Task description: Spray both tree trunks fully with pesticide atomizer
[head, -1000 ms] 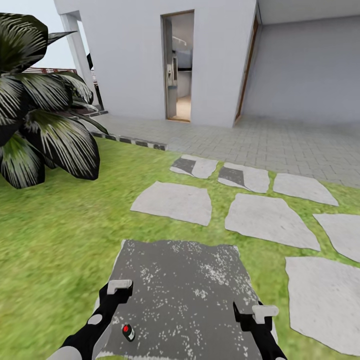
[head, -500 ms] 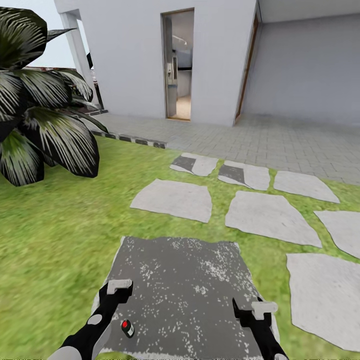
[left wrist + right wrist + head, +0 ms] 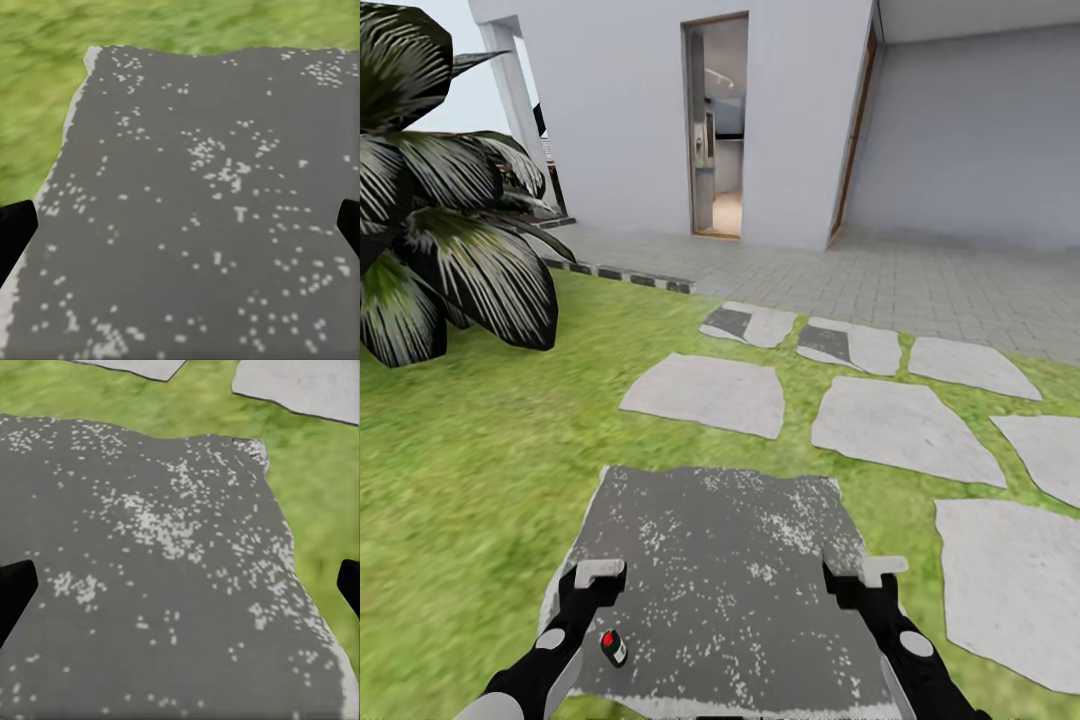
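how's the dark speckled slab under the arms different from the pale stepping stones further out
The dark slab is charcoal grey with white specks; the pale stepping stones are plain light grey. The slab is roughly rectangular and single, while the stones are irregular polygons laid in a cluster with grass strips between. The pesticide atomizer lies on the slab, by the left end effector; the stones carry nothing. Both lie flat in the lawn.

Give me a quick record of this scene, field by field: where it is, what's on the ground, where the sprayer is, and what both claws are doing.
place: grass lawn beside a white house with an open doorway
ground ahead: dark speckled slab, pale stepping stones beyond it
plant: big dark-leaved bush at left
sprayer: small, dark with a red part, on the slab beside the left arm
left claw: open, empty, over the slab
right claw: open, empty, over the slab
tree trunks: none in sight
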